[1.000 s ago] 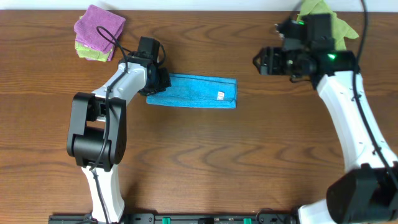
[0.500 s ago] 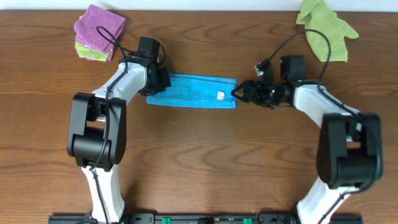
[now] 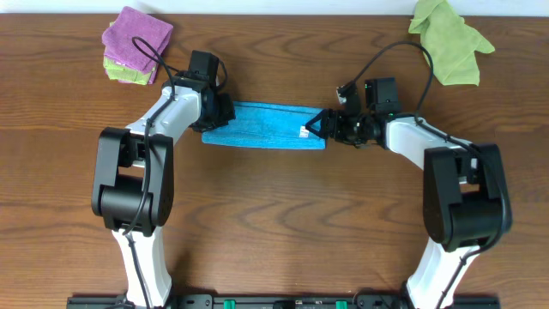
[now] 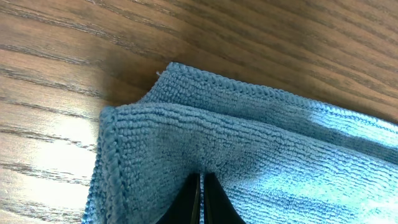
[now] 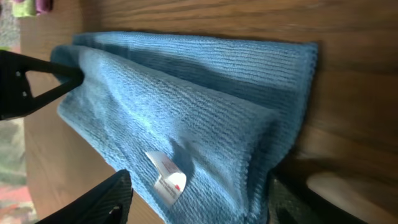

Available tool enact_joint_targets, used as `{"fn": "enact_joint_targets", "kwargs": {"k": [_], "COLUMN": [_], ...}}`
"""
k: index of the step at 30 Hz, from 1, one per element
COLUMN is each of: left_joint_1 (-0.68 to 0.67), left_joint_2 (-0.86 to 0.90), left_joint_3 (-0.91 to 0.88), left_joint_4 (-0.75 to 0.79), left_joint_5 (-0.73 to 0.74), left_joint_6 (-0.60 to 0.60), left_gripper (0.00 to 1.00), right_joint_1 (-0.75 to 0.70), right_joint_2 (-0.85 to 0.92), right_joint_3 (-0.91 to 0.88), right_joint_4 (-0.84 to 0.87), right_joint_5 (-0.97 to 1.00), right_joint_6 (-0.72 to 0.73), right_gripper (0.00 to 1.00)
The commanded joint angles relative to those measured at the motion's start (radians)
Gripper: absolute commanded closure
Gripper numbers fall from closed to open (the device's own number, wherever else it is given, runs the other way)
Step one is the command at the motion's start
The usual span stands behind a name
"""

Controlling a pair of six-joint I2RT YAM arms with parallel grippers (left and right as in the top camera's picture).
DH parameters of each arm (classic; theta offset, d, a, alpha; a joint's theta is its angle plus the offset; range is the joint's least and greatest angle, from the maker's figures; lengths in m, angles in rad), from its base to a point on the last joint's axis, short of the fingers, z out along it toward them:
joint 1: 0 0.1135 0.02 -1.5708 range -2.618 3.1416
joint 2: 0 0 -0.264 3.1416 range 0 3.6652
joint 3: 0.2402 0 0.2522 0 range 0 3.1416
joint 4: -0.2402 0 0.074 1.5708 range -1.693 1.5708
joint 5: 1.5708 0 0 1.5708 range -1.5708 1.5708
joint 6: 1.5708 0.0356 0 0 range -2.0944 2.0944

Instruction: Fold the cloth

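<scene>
The sky-blue cloth (image 3: 266,126) lies on the table as a long folded strip, its white tag (image 3: 304,131) near the right end. My left gripper (image 3: 214,118) is shut on the cloth's left end; in the left wrist view the two black fingertips (image 4: 200,198) pinch a fold of the blue fabric (image 4: 267,155). My right gripper (image 3: 317,127) is open at the cloth's right end. In the right wrist view its fingers (image 5: 199,205) straddle the cloth's edge (image 5: 205,118) beside the tag (image 5: 166,177).
A purple folded cloth (image 3: 137,36) on a yellow-green one sits at the back left. A light-green cloth (image 3: 448,31) lies at the back right. The table (image 3: 283,223) is brown wood.
My right arm has swung from the back right down to the cloth's right end and its open fingers now reach over that edge. The left gripper has not moved.
</scene>
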Motion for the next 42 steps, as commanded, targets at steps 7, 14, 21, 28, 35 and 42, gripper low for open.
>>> {"fn": "enact_joint_targets", "kwargs": {"k": [7,14,21,28,35,42], "left_joint_1": [0.003,0.03,0.047,0.047,0.047,0.047], "left_joint_2": [0.025,-0.187,-0.462,-0.634,-0.681,-0.681], "left_joint_3": [-0.03,-0.012,-0.012,-0.012,-0.012,-0.012], "left_joint_4": [-0.021,-0.019,-0.022,-0.072,-0.142,-0.166], "left_joint_5": [0.045,0.047,-0.041,-0.054,-0.081,-0.085], "left_joint_6": [-0.004,-0.004,-0.003,-0.004,-0.004,-0.004], "left_gripper": [0.94,0.94,0.95,0.94,0.94,0.94], "right_joint_1": [0.01,0.008,0.056,0.237,0.375,0.43], "right_joint_2": [0.05,0.043,0.044,0.098,0.175,0.179], "right_joint_3": [0.109,0.455,0.713,0.713,0.713,0.713], "right_joint_4": [-0.085,-0.606,-0.957,-0.888,-0.869,-0.808], "right_joint_5": [0.041,0.409,0.913,0.917,0.917,0.783], "right_joint_6": [0.031,-0.103,-0.087,-0.097,-0.104,-0.103], "right_gripper": [0.99,0.99,0.99,0.99,0.99,0.96]}}
